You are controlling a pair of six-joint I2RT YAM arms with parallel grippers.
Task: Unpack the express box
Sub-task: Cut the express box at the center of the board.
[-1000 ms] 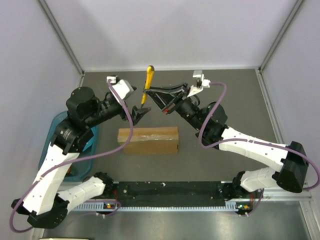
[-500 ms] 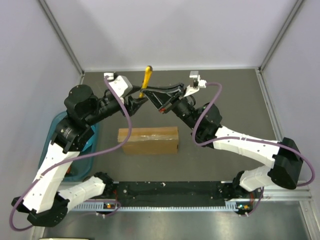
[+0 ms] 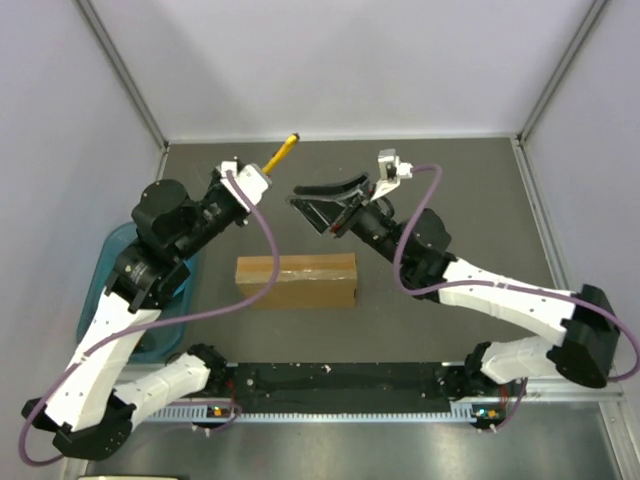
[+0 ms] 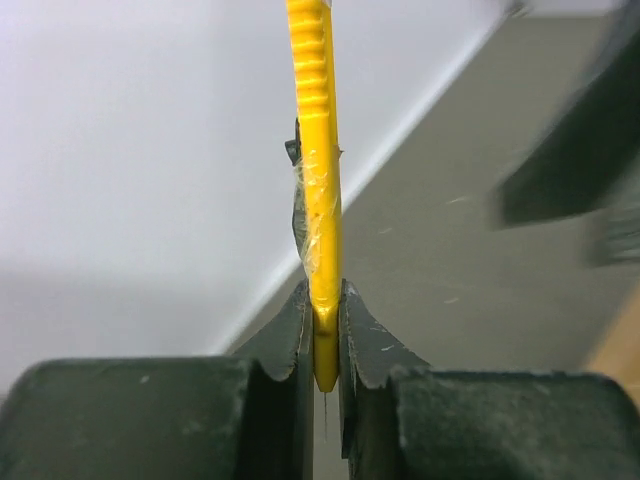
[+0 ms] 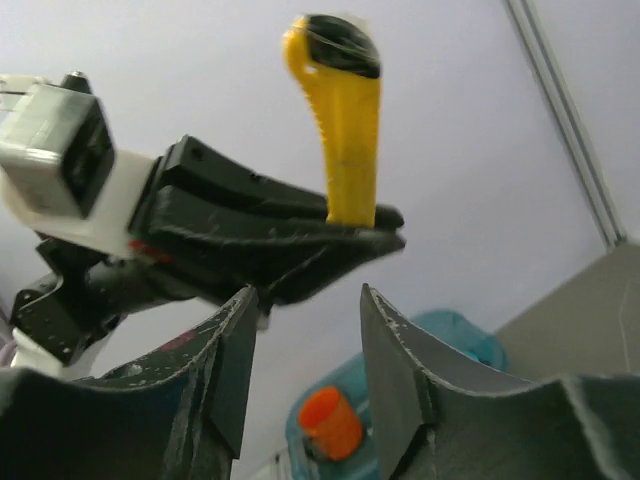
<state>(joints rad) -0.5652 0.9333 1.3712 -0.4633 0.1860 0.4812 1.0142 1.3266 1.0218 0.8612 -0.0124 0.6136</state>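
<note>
knife (image 4: 322, 180) clamped in raised left jaws; right jaws parted, empty, facing it.

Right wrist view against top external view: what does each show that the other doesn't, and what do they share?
Only the right wrist view shows an orange-topped item lying in the teal bin.

Only the top external view shows the express box, which lies on the table nearer the arm bases, along with both arms in full.

Both show the left hand shut on the yellow knife, the right hand open and empty and pointing toward the knife, and part of the teal bin.
</note>
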